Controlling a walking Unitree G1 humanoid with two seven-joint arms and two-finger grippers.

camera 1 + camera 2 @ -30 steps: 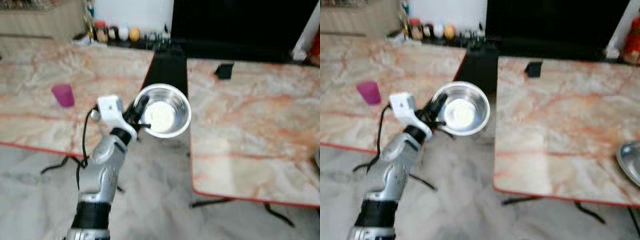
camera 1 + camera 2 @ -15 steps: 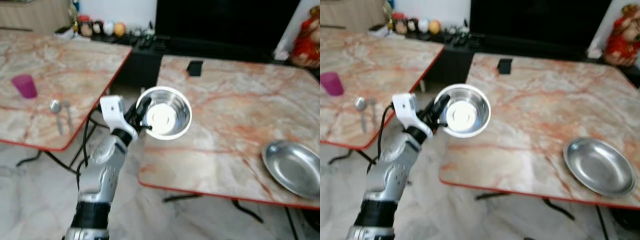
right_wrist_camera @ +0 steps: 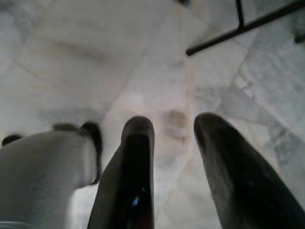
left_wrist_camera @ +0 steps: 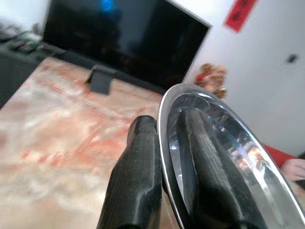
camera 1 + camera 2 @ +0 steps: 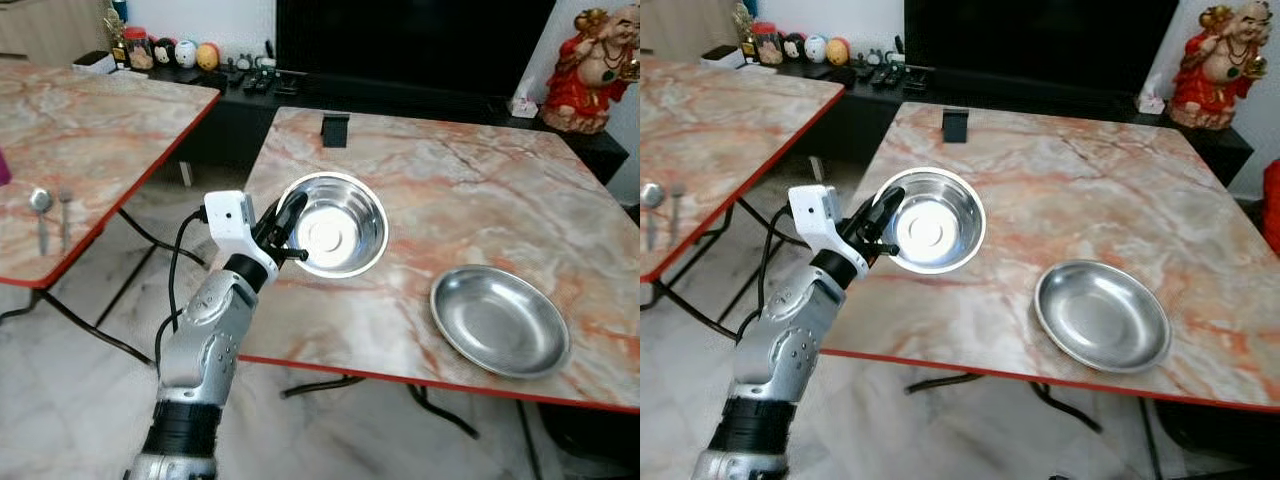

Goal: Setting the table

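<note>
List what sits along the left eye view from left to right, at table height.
Spoon and fork on the left table → left gripper → steel bowl it holds → flat steel plate → red figurine at far right.

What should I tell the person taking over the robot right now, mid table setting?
Left gripper: shut on the rim of the steel bowl, one finger inside and one outside, holding it in the air over the near left part of the marble table.
Right gripper: open, holding nothing, hanging over the floor.
Steel plate: already lying on that table, near its front edge, to the right of the bowl.
Spoon and fork: on the other table to the left.
Done: plate is placed. Left: set the bowl down; the cutlery probably still needs bringing over.
</note>
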